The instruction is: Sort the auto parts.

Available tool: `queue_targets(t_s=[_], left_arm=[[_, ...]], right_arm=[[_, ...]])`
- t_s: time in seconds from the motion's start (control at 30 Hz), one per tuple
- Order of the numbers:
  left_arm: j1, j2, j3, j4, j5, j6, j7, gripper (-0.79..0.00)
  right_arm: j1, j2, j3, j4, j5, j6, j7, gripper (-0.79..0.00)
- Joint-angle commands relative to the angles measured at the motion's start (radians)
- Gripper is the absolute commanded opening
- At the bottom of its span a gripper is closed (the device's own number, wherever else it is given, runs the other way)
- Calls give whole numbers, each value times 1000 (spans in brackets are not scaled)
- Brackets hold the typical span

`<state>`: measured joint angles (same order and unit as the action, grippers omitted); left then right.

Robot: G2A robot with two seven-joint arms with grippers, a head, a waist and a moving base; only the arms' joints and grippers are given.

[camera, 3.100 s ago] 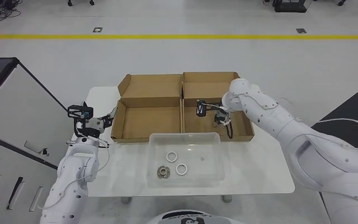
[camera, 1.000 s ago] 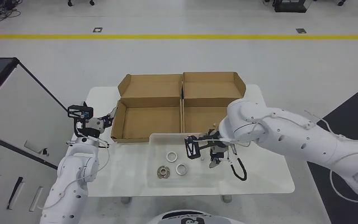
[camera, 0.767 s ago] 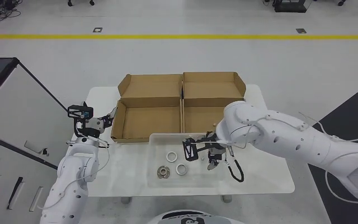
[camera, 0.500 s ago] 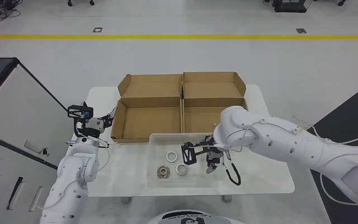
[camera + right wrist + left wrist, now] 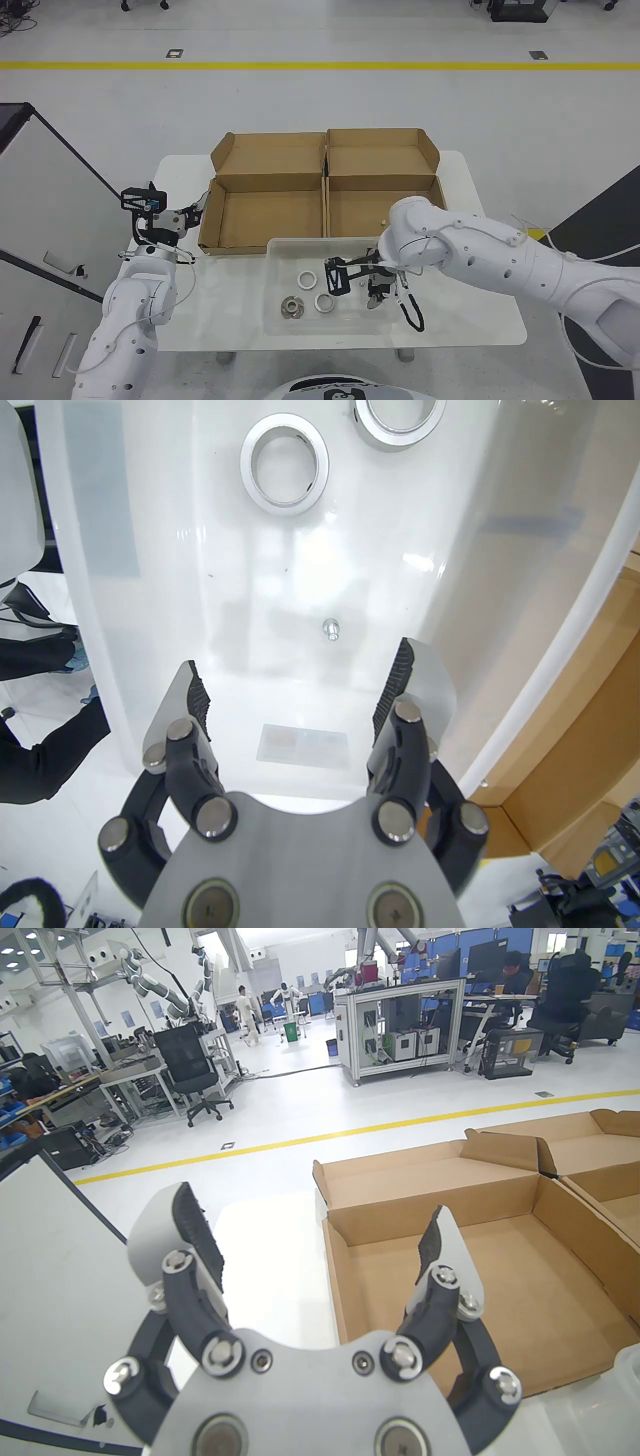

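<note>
White table [image 5: 225, 300] carried left cardboard box [image 5: 262, 218] and right cardboard box [image 5: 355, 212] side by side, touching; clear plastic bin [image 5: 300, 241] sat just in front.

Left hand [image 5: 320, 1238] open — empty, cardboard box [image 5: 480, 1278] just beyond, white table [image 5: 270, 1248]

Top: overhead, down on table [image 5: 225, 300]. Right wrist: close over bin [image 5: 165, 600]. Left wrist: low, toward boxes [image 5: 500, 1288]. Top shares both.
</note>
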<state>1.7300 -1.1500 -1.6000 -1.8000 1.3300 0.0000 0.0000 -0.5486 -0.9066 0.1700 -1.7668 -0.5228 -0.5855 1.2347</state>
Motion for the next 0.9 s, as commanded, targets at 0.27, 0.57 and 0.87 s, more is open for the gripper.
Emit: queue_targets(t_s=[0.27, 0.57, 0.87], left_arm=[[0, 0, 0, 0, 0, 0, 0, 0], [0, 0, 0, 0, 0, 0, 0, 0], [0, 0, 0, 0, 0, 0, 0, 0]], right_arm=[[-29, -34, 0, 46, -63, -13, -13, -308], [-38, -65, 0, 88, -87, -20, -20, -376], [-51, -91, 0, 120, -113, -24, -23, -397]])
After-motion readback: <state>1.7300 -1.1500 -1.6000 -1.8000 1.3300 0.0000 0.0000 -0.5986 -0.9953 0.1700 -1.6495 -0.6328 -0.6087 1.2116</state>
